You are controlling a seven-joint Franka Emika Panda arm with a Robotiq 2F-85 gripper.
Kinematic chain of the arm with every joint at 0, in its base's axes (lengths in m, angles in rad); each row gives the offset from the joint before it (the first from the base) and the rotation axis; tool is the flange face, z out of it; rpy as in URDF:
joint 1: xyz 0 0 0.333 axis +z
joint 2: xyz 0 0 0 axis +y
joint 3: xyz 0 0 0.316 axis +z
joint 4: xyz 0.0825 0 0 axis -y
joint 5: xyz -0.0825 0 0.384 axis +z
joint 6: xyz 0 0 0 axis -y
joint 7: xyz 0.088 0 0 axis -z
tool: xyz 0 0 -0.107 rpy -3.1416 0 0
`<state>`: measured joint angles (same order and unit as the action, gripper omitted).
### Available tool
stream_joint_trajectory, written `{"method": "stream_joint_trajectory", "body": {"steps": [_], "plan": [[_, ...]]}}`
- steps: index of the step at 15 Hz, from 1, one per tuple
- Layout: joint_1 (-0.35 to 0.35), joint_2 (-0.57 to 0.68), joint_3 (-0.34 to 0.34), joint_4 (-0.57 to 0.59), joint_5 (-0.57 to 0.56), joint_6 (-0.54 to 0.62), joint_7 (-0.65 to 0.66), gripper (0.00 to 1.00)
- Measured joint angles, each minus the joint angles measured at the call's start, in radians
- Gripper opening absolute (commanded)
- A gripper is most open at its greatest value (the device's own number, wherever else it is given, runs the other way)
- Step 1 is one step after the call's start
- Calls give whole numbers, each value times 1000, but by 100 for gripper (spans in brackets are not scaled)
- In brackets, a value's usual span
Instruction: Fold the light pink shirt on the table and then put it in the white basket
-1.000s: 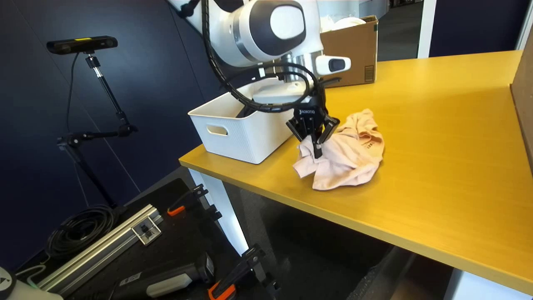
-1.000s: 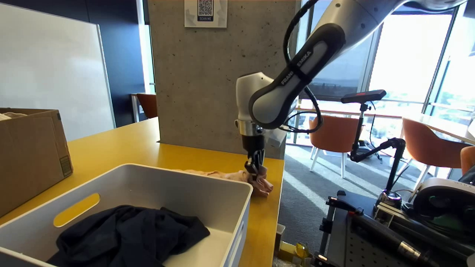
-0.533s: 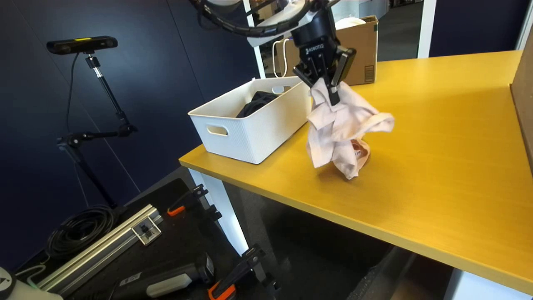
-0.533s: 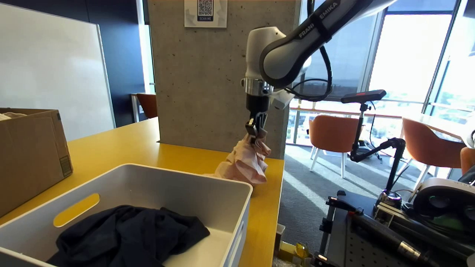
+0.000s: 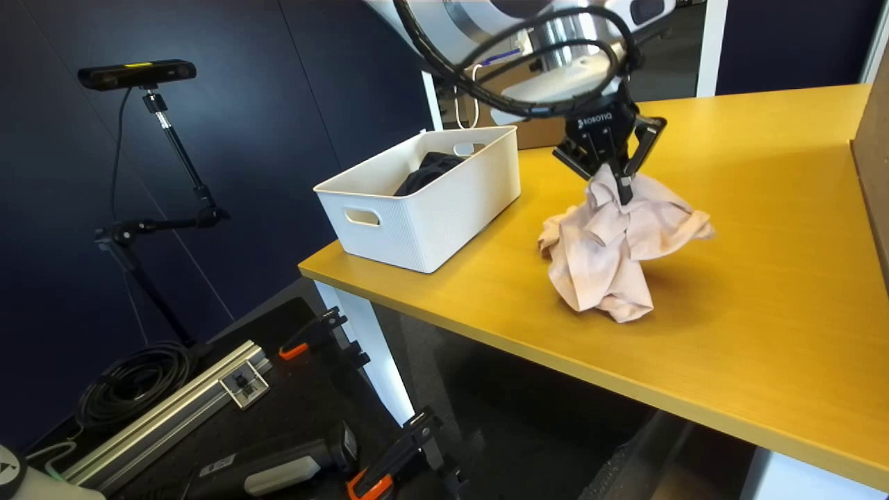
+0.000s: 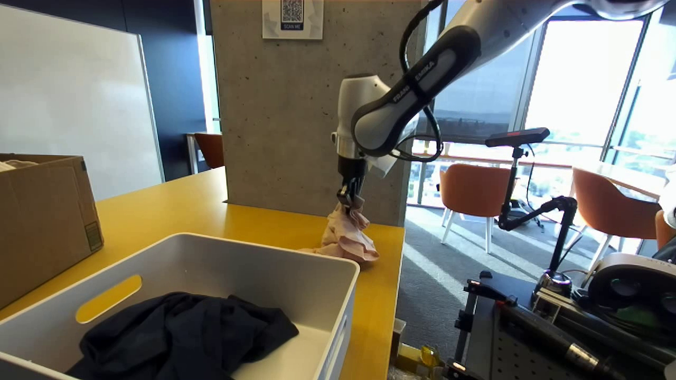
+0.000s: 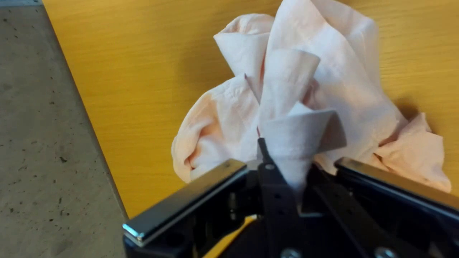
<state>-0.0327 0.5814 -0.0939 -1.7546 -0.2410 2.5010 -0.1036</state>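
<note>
Pinching the light pink shirt in the nearly closed gripper, bunched beneath, down to the table. Probably at the folding step; next, carry it back toward the basket and set it down.

The light pink shirt shows peach tones in its folds. The gripper is black with white ROBOTIQ lettering. The table is yellow-orange wood, finely grained. The white basket has fine ribbed lines outside; the cloth in it is dark navy. In an exterior view, the cardboard box on the left is brown with a dark green label, the far concrete pillar is grey with dark specks, its pale poster bears a black-and-white QR code, and the chairs at far right are rust orange.
</note>
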Motion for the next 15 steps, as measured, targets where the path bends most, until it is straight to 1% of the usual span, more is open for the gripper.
{"method": "stream_joint_trajectory", "body": {"steps": [2, 4, 7, 9, 11, 15], "plan": [[2, 81, 2, 45, -6, 62, -20, 1], [11, 118, 9, 58, -9, 147, -39, 1], [33, 115, 19, 51, -10, 255, -61, 1], [39, 107, 32, 47, -10, 291, -75, 1], [35, 105, 64, 40, -6, 306, -105, 1], [4, 108, 178, 6, 1, 306, -204, 1]]}}
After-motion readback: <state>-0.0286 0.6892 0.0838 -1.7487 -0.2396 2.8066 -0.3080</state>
